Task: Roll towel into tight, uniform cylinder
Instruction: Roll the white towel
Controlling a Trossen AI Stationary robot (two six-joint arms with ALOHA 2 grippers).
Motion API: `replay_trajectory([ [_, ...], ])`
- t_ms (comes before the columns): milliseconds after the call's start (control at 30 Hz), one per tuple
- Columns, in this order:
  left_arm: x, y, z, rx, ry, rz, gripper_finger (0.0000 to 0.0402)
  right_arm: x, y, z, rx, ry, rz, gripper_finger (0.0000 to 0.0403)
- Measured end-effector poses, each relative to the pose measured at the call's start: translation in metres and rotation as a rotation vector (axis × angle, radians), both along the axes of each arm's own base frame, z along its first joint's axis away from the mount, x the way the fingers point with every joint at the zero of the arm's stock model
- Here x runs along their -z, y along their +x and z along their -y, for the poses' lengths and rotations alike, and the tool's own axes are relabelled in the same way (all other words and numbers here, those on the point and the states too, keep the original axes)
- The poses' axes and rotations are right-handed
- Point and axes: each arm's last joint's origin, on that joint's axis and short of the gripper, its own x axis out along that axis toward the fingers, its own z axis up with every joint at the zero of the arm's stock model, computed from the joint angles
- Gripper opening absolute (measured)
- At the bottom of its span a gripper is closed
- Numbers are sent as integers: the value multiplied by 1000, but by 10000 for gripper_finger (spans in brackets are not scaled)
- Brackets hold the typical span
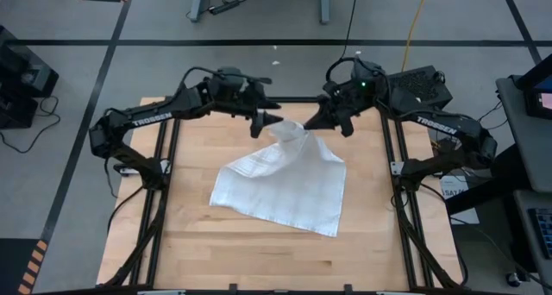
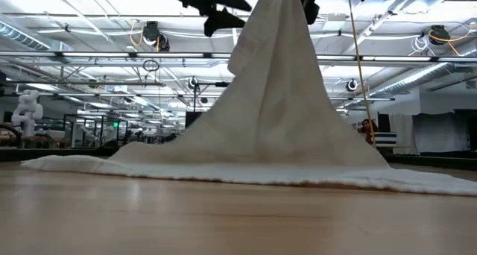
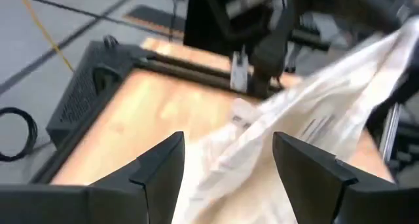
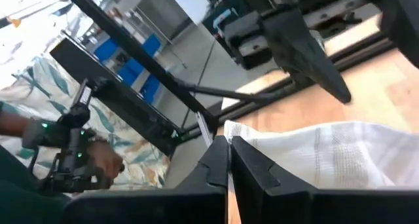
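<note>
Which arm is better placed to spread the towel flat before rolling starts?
Probably the right: its gripper is shut on the towel, holding a corner raised above the table. The left gripper hangs open beside that corner, gripping nothing.

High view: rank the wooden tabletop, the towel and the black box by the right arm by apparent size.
1. Wooden tabletop, clearly largest.
2. Towel, lifted at one corner by the right gripper.
3. Black box, smallest.
</note>
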Motion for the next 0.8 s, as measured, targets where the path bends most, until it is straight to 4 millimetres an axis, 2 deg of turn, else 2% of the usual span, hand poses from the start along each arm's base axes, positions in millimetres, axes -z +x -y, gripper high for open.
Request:
replay_trajectory([
  [100, 21, 7, -5, 32, -52, -100, 235, 2, -1, -4, -6, 7, -25, 0],
  [233, 42, 19, -6, 128, -150, -146, 235, 1, 0, -6, 29, -3, -32, 0],
  [400, 48, 23, -6, 115, -159, -165, 235, 3, -2, -5, 93, 10, -73, 0],
  [500, 36, 15, -6, 78, -168, -147, 235, 6, -2, -5, 114, 21, -100, 0],
  [667, -9, -5, -5, -35, -154, -17, 235, 9, -3, -4, 166, 28, -146, 0],
  [800, -38, -10, 11, -73, -73, 117, 235, 8, -3, 0, 231, 62, -148, 0],
])
